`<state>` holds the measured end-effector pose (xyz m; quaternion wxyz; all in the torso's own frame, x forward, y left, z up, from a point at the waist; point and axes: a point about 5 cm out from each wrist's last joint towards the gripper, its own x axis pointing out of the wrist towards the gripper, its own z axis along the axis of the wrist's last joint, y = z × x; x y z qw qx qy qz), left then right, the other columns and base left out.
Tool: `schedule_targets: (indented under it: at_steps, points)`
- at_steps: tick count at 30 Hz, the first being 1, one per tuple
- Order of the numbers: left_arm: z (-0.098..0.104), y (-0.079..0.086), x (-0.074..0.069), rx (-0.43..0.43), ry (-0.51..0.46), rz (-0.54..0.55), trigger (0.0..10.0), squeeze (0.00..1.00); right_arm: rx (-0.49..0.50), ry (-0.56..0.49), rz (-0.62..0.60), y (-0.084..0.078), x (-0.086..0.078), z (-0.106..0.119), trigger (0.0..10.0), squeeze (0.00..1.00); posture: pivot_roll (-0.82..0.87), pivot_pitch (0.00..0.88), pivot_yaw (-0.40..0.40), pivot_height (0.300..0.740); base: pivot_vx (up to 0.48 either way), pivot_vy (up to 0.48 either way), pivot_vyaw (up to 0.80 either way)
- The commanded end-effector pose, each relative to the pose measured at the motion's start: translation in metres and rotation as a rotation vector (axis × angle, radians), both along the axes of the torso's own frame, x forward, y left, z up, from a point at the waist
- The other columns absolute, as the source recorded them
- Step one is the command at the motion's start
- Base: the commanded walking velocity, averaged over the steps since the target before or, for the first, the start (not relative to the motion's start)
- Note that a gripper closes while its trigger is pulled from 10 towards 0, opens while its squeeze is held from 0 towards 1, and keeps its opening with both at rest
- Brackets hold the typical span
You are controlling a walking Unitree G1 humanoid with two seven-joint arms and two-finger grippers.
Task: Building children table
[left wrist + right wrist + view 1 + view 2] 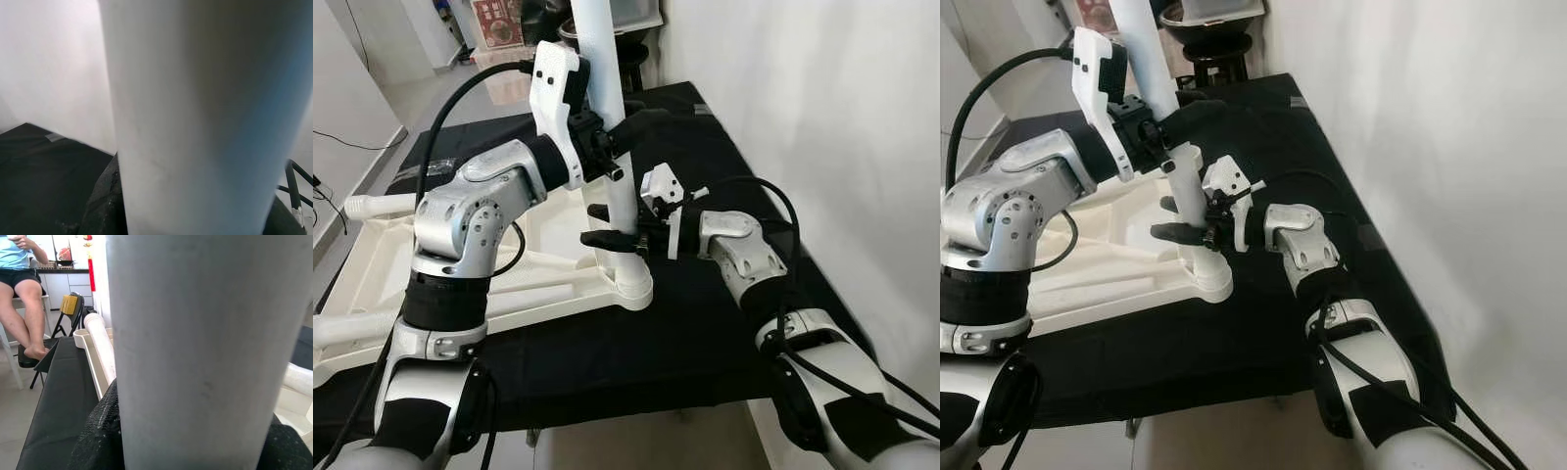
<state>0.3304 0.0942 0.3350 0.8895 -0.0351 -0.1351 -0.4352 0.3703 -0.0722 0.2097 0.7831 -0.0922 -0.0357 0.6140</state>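
you have a black-covered surface (pixel 705 333) running along a white wall (pixel 842 117), and on it the white tabletop (pixel 538 284) lies upside down, its ribbed underside up; its near-left part is cut off behind your left arm. a white leg (pixel 619 186) stands upright at the tabletop's near right corner, its foot in the round corner socket (pixel 631 289); the leg's top runs out of frame. another leg (pixel 382 206) lies level at the tabletop's far left corner, and a third (pixel 100 345) shows beyond the standing one in the right wrist view.

your left hand (pixel 612 147) is clamped on the standing leg high up, black fingers (pixel 641 122) wrapped against it. your right hand (pixel 615 227) grips the same leg lower down, just above the socket, one finger (pixel 607 241) across the front and the other mostly hidden behind the leg. both wrist views are taken up by the leg at close range, blurred, so the contact itself is hard to make out there.

in the right wrist view a person (pixel 22 289) sits on a chair beyond the surface's far end, head cut off, bare feet resting on a black seat. a black folding chair (pixel 71 313) stands near them.
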Motion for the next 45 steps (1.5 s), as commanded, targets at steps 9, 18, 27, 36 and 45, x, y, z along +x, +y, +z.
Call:
schedule_targets:
  at_steps: [9, 18, 27, 36, 45]
  points:
    - [-0.004, 0.008, 0.0, -0.035, 0.016, 0.015, 10.0, 1.0, 0.041, 0.01, 0.037, 0.005, -0.007, -0.019, 0.0, 0.0, -0.07, 0.035, 0.115, 0.74, 0.0, 0.0, 0.0]
    - [0.013, 0.051, -0.029, -0.02, -0.057, 0.017, 10.0, 1.0, 0.061, 0.023, 0.006, 0.003, -0.01, -0.027, 0.0, 0.0, -0.07, 0.059, 0.117, 0.74, 0.0, 0.0, 0.0]
    - [-0.015, 0.092, -0.062, 0.039, 0.021, 0.118, 10.0, 1.0, 0.064, 0.023, -0.067, -0.003, -0.008, -0.03, 0.0, 0.0, -0.06, 0.083, 0.107, 0.74, 0.0, 0.0, 0.0]
    - [-0.08, 0.09, -0.096, 0.094, 0.202, 0.159, 10.0, 0.0, -0.072, -0.027, -0.723, 0.0, -0.013, -0.061, 0.0, 0.0, -0.04, 0.132, 0.071, 0.74, 0.0, 0.0, 0.0]
    - [-0.14, 0.038, -0.113, 0.153, 0.348, 0.068, 10.0, 0.0, -0.023, 0.035, -0.782, 0.0, -0.021, -0.064, 0.0, 0.0, -0.03, 0.126, 0.069, 0.74, 0.0, 0.0, 0.0]
